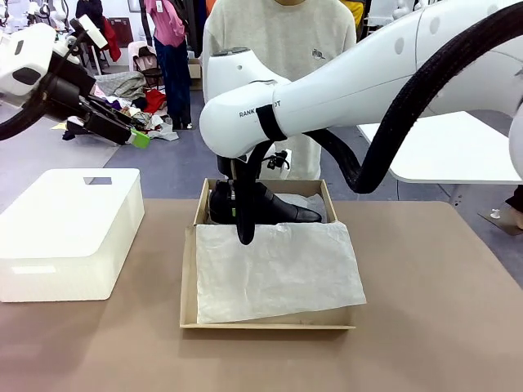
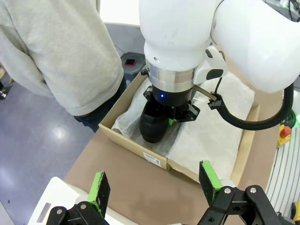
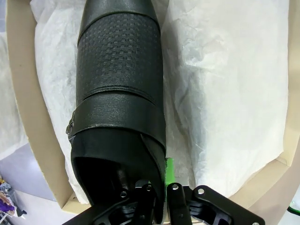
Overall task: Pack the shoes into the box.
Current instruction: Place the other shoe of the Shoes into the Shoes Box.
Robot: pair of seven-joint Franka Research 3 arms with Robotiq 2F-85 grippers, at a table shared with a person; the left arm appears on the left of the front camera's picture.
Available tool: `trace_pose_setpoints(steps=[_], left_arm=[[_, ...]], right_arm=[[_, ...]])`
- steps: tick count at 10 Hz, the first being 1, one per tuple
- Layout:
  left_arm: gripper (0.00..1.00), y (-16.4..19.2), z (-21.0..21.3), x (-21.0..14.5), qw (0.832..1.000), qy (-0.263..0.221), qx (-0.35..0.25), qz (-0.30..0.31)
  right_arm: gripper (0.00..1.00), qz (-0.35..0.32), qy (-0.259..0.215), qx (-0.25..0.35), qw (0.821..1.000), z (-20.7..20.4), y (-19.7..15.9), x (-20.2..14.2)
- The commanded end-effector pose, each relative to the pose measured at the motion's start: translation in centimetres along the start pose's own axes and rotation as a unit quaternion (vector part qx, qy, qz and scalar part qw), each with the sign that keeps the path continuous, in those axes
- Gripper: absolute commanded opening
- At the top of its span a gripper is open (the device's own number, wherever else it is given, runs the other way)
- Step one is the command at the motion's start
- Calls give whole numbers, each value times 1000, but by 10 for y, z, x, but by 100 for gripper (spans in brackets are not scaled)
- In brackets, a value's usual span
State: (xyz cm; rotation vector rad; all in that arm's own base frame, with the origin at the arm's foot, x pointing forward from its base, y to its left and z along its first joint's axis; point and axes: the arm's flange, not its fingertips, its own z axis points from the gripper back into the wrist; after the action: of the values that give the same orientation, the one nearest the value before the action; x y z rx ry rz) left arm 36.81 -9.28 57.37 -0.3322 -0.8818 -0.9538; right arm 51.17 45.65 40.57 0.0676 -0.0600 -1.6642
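Note:
The brown cardboard box (image 1: 188, 304) lies mid-table, lined with white tissue paper (image 1: 278, 269). One black shoe (image 1: 274, 208) sits at its far end, toe pointing right. My right gripper (image 1: 244, 233) reaches down from above and is shut on the shoe's heel-side collar; in the right wrist view the shoe (image 3: 119, 93) stretches away from the right gripper (image 3: 161, 190) over tissue, between the box walls (image 3: 28, 117). My left gripper (image 1: 136, 136) hangs open high at the left, away from the box. Its open fingers frame the left gripper (image 2: 154, 185) view of the shoe (image 2: 152, 129) and box (image 2: 136, 147).
A bulky white plastic container (image 1: 69, 233) stands on the table left of the box. A person in a light sweatshirt (image 1: 282, 41) stands at the far edge, right behind the box. The brown tabletop (image 1: 441, 310) spreads to the right and front.

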Motion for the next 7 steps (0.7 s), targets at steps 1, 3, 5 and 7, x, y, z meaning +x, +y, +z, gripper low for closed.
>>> trace_pose_setpoints(steps=[1,3,5,7], left_arm=[[100,1,-1,-1,1000,-6,-6,-4],[100,1,-1,-1,1000,-6,-6,-4],[100,1,-1,-1,1000,-6,-6,-4],[100,1,-1,-1,1000,-6,-6,-4]], right_arm=[[0,-3,-3,0,1000,-5,-2,3],[0,-1,-1,-10,1000,-5,-5,2],[0,-9,0,-29,1000,-1,-11,4],[0,-8,-2,-24,1000,2,-18,5]])
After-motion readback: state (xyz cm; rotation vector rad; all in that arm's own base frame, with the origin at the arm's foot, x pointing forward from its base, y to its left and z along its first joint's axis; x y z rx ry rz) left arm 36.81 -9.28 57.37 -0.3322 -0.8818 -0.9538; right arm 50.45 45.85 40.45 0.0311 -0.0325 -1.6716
